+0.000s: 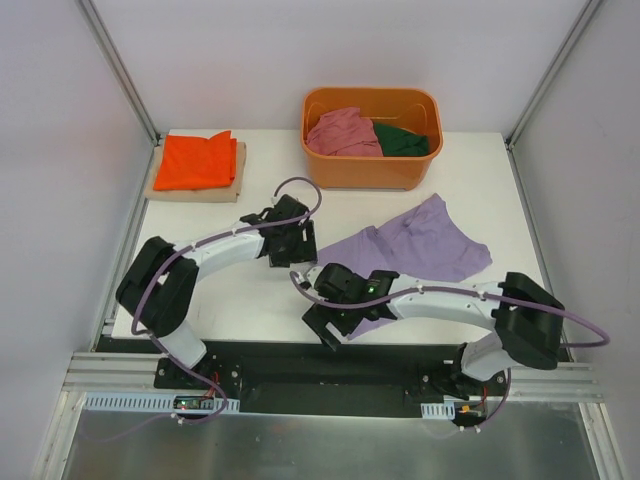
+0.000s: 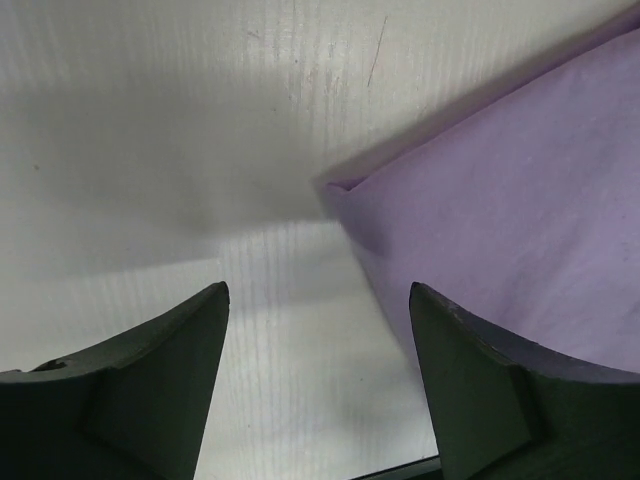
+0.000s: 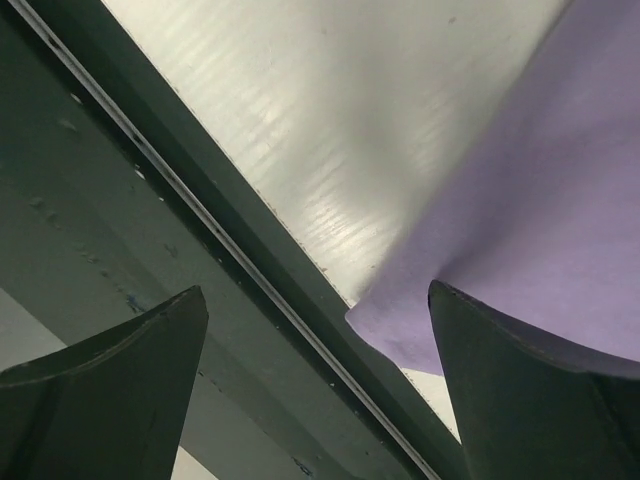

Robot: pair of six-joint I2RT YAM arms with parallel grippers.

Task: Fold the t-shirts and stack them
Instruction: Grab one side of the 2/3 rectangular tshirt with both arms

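A lavender t-shirt lies spread and rumpled on the white table, right of centre. My left gripper is open and empty just left of the shirt's left corner; in the left wrist view that corner lies by the right finger. My right gripper is open at the table's near edge; in the right wrist view a shirt corner reaches the edge beside the right finger. A folded orange t-shirt lies at the back left. Pink and dark green t-shirts lie in the tub.
The orange plastic tub stands at the back centre. The folded orange shirt rests on a folded tan t-shirt. A dark rail runs along the table's near edge under my right gripper. White walls enclose the table.
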